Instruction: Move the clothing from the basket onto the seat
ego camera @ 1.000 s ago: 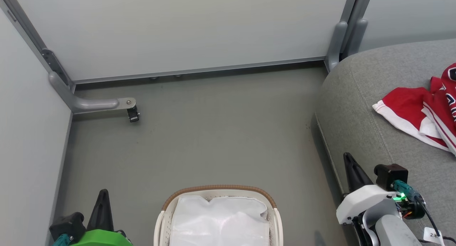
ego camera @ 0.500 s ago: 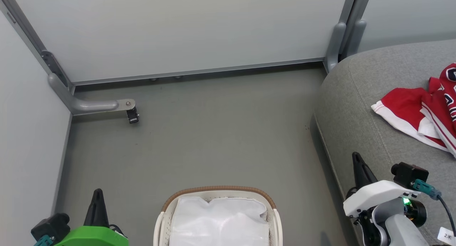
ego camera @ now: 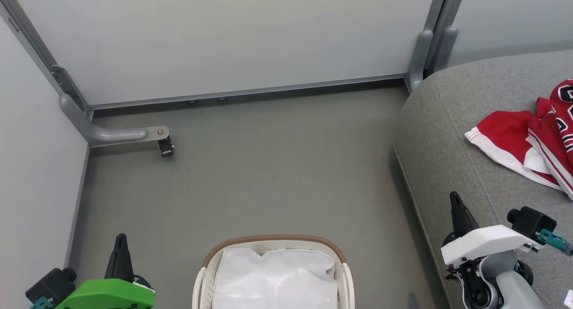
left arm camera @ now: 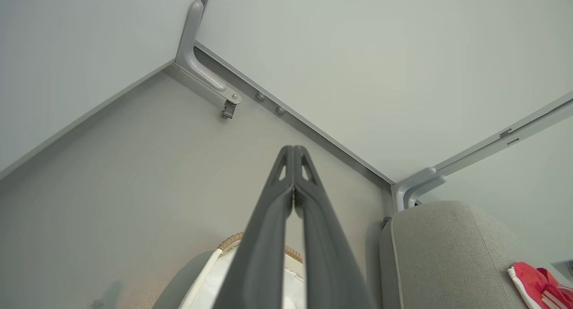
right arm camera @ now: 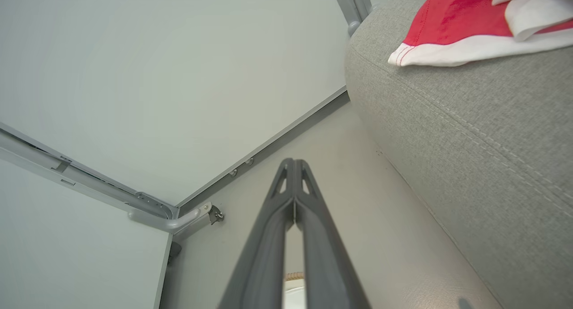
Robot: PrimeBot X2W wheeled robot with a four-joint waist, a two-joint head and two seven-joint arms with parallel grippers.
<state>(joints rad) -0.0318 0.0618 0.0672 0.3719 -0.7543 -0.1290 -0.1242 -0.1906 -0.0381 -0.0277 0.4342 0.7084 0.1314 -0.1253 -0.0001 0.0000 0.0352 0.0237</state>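
Judging the job done, I held left claw (ego camera: 120,242) and right claw (ego camera: 455,200) pinched together, empty: red white-trimmed clothing (ego camera: 506,130) lay beyond the right claw on the grey fabric seat (ego camera: 447,134).

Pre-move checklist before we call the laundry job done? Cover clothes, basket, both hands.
1. Red clothes on the seat: ok, they lie on the grey cushion.
2. Set back from the seat's floor-side edge: ok, nothing hangs over it.
3. Nothing left in the basket: cannot tell. The white liner is bare where seen, but the near end is cut off.
4. Nothing in the left hand: ok, fingers shut together.
5. Nothing in the right hand: ok, shut and apart from the clothes.
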